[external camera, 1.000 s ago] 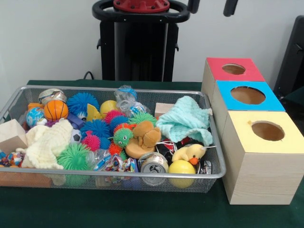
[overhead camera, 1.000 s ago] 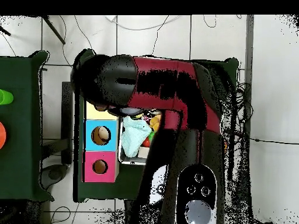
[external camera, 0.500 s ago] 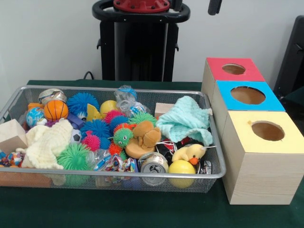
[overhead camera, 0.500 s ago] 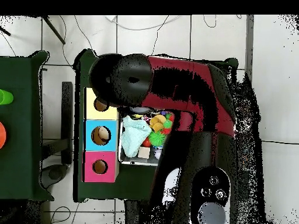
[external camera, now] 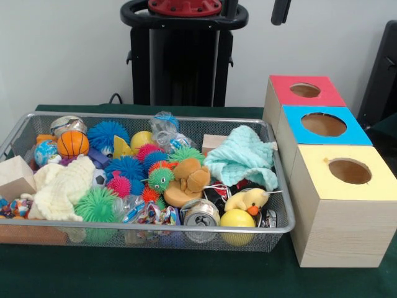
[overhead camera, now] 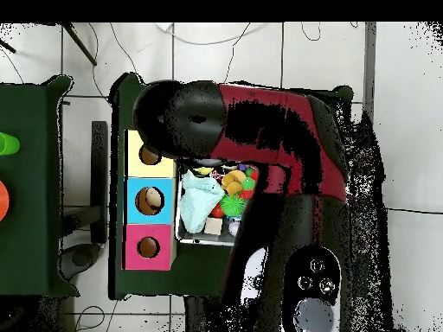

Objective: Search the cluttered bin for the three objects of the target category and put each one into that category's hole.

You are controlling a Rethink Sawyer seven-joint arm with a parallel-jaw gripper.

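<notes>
Wire-mesh bin (external camera: 282,228) crowded with toys; pincer (external camera: 280,11) raised, open.
Risk: spiky balls (external camera: 126,167) snag neighbours during any grasp.

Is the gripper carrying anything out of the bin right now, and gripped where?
No, it holds nothing. The dark tips of the gripper show spread apart at the top edge of the front view, though from overhead the arm covers it. No object shows between or below those tips.
</notes>
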